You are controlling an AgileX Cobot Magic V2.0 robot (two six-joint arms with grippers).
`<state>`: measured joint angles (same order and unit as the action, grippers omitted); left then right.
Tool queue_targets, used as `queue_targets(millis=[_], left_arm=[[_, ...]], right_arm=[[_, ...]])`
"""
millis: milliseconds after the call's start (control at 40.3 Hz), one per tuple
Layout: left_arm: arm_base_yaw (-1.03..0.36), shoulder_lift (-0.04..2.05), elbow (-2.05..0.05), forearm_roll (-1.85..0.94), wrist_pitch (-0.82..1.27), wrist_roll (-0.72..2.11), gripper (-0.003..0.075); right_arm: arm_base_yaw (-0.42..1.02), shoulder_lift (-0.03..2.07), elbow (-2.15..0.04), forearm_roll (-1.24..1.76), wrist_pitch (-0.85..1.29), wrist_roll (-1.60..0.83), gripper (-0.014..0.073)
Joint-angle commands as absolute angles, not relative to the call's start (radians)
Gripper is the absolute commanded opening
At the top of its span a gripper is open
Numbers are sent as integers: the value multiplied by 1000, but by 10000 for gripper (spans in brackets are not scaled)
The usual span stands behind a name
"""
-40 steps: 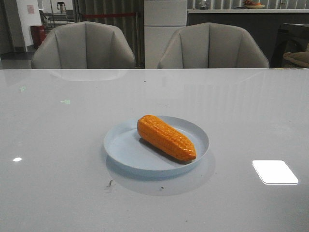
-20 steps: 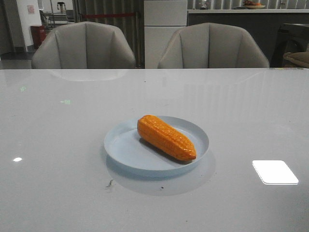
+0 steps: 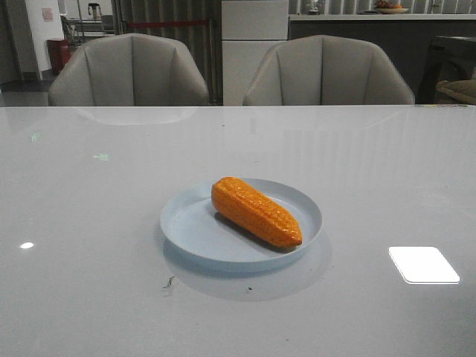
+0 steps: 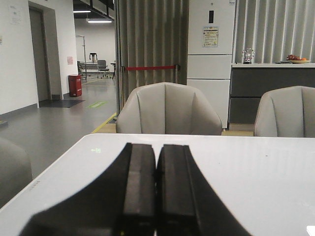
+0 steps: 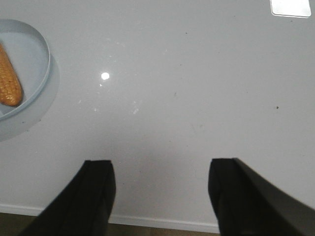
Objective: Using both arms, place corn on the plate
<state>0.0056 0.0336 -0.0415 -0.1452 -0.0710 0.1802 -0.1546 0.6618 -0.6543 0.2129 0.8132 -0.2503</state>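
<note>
Front view: neither arm shows. Two grey chairs (image 3: 130, 69) stand behind the table's far edge. The table (image 3: 89, 223) is pale and glossy. Near its middle sits the plate (image 3: 195, 232), and the corn (image 3: 255, 210) lies inside it, slanted, blunt end up-left toward the far rim, tapered tip down-right touching or almost touching the near right rim. A bright rectangular glare patch (image 3: 423, 264) sits on the table well to the right of the plate.

Left wrist view: the left gripper (image 4: 157, 189) has its two black fingers (image 4: 140, 187) nearly closed, a narrow gap left, nothing between them. It points level across the table toward a chair (image 4: 169, 109) and the room behind: a corridor with a red bin (image 4: 75, 85), curtains, a tall white cabinet (image 4: 210, 59). Plate and corn do not appear here (only the front and right wrist cameras catch them).

Right wrist view: the right gripper (image 5: 161, 194) is spread wide, its fingers (image 5: 98, 189) far apart, bare table between them, nothing held. It looks down near the table's front edge. The plate (image 5: 43, 46) shows only as a curved slice at the frame's side, well apart from the fingers, with the corn (image 5: 9, 81) tip lying inside its rim. The glare patch (image 5: 290, 7) shows at the far corner.
</note>
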Motion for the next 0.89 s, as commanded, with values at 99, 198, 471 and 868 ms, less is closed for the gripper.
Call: queue_targets(millis=[99,198,471,868], left_arm=[[7,-24,9,-153,-163,180,96],[7,-22,44,-153,-174,180,97],[7,-22,44,-153,-127,180,96],[7,-22,44,-153,-127,180,96]], right_arm=[[-160,659,-682,228,759,-257,520],[-160,659,-682,228,759,-257,520],[-160,659,-682,228,759,-257,520],[-160,659,-682,228,759,-257,520]])
